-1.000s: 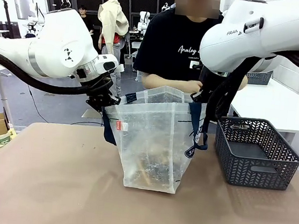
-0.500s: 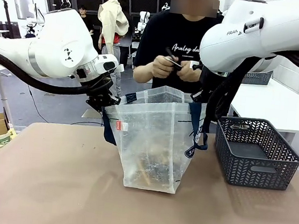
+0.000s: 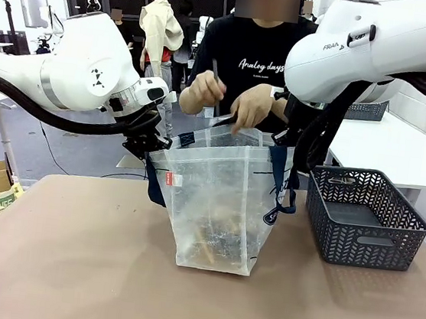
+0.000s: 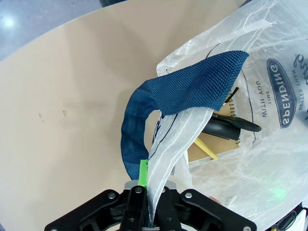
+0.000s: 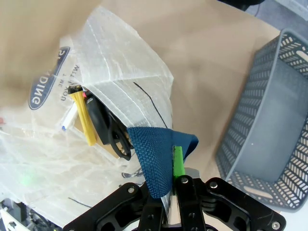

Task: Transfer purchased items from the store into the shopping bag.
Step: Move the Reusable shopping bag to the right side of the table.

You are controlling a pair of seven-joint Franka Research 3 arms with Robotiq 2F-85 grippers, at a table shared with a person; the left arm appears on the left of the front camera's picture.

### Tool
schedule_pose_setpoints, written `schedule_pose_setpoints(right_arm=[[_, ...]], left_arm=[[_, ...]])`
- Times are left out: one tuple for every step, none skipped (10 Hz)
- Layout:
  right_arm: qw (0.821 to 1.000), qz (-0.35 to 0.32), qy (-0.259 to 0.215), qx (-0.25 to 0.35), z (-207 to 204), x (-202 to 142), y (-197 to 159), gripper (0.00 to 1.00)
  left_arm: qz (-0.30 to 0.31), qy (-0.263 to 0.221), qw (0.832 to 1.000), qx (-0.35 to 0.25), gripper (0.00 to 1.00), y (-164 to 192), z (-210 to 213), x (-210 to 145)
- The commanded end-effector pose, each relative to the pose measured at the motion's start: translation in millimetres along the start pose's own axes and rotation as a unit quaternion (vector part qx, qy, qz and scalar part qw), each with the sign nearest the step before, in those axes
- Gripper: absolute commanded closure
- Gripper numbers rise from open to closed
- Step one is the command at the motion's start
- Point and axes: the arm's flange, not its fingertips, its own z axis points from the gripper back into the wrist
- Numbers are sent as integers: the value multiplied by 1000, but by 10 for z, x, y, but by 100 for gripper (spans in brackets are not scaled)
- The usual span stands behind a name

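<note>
The right gripper is rising from the bottom edge, its jaws pressing shut on the bag's navy strap, with one green pad lying against the weave. The bag is standing open beyond the fingers, its translucent film creasing above the table. A navy oval logo is showing on its far wall. Inside, a yellow stick is lying across a dark item, with something brownish showing beside them. A grey lattice basket is sitting on the table near the bag, apart from it.
</note>
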Motion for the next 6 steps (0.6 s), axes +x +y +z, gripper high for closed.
schedule_pose_setpoints(right_arm=[[1000,-1,-2,-1,18,2,-12,100],[1000,-1,-2,-1,18,2,-12,100],[1000,-1,-2,-1,18,2,-12,100],[1000,-1,-2,-1,18,2,-12,100],[1000,-1,-2,-1,18,2,-12,100],[1000,-1,-2,-1,18,2,-12,100]], left_arm=[[1,0,1000,1,100,16,2,1],[1,0,1000,1,100,16,2,1],[1,0,1000,1,100,16,2,1],[1,0,1000,1,100,16,2,1],[1,0,1000,1,100,16,2,1],[1,0,1000,1,100,16,2,1]])
